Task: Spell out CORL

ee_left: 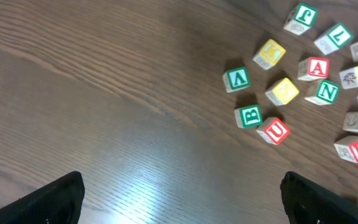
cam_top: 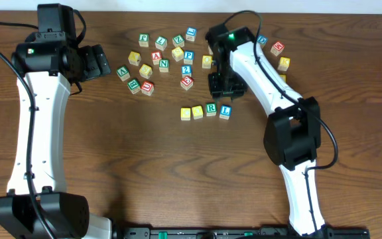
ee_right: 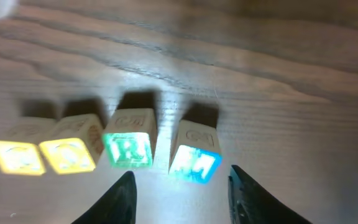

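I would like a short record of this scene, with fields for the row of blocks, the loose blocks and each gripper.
row: four blocks side by side
row order, overhead view, left to right: two yellow blocks, green R block, blue L block
yellow letters: too blurred to read
loose blocks: scattered beyond the row
right gripper: open, empty, close to the L block
left gripper: open, empty, beside the loose blocks

Overhead: evenly lit, sharp, short soft shadows beside small wooden letter blocks [cam_top: 211,109]. Left wrist: pale glare streak across dark brown wooden table [ee_left: 135,180], mild blur. Right wrist: dim, soft focus, blown-out glowing yellow, green and blue block faces, black fingertips [ee_right: 120,199] blurred at bottom edge
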Robot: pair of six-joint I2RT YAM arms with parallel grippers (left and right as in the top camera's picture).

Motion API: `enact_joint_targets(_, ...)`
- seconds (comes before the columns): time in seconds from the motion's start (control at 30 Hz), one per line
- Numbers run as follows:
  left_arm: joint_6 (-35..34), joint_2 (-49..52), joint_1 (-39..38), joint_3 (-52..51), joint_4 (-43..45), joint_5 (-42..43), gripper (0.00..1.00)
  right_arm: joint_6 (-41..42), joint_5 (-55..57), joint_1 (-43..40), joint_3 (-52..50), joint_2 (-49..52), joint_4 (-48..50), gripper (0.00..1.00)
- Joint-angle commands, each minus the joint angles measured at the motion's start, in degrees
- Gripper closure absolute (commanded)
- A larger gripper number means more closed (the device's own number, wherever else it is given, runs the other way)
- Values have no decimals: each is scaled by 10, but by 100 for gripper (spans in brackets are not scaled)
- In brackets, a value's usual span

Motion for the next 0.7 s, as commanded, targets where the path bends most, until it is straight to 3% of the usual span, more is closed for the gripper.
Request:
enact_joint_targets(0.0, 7, 4, 1, -2, -3, 46, 1, -11, -3, -13, 49, -11, -16, 57)
enact_joint_targets(0.27, -21, 6, -21, -3, -7, 95, 3, -13, 0, -33, 61, -40, -52, 57)
enact_joint_targets(0.47, -38, 28, -66, -3, -16, 94, 14, -13, 2, -61, 19, -39, -59, 57)
enact_joint_targets(0.67, -56, 83, -106, -3, -25, 95, 32, -12, 1, -68, -55, -39, -23, 61)
